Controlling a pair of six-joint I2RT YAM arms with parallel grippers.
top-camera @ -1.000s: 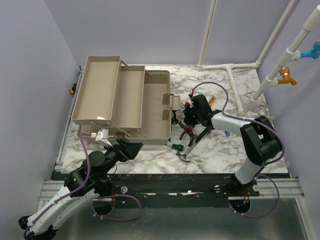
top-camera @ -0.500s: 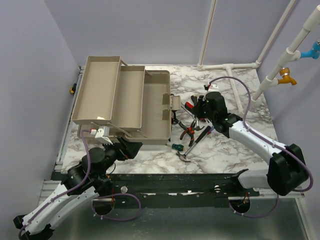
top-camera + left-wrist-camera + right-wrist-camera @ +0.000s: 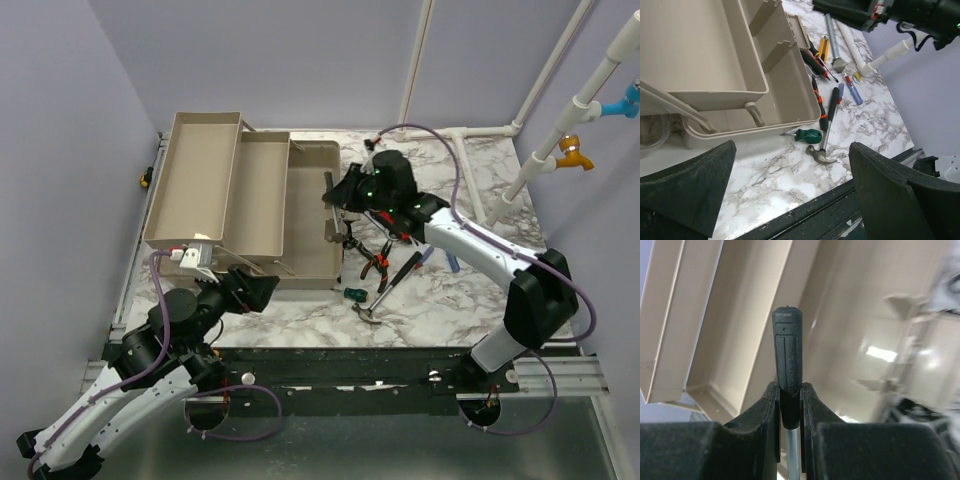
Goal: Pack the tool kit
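The open beige toolbox (image 3: 305, 215) with its fold-out trays (image 3: 200, 180) sits at the table's left. My right gripper (image 3: 345, 192) hovers over the box's right edge. In the right wrist view it (image 3: 788, 395) is shut on a tool with a black handle (image 3: 787, 347) and a metal shaft, above the box's inside. My left gripper (image 3: 258, 290) is open and empty near the box's front edge. Its wrist view (image 3: 795, 200) shows the hammer (image 3: 826, 131) and the green screwdriver (image 3: 809, 134) on the marble.
Loose tools lie right of the box: the hammer (image 3: 385, 288), the green screwdriver (image 3: 354, 293), red-handled pliers (image 3: 375, 262) and a blue screwdriver (image 3: 448, 262). White pipes (image 3: 470, 180) run along the back right. The table's dark front rail (image 3: 350, 360) is near.
My right arm lifted the black-handled tool from the pile and swung it left to the toolbox's right edge. My left arm rose slightly.
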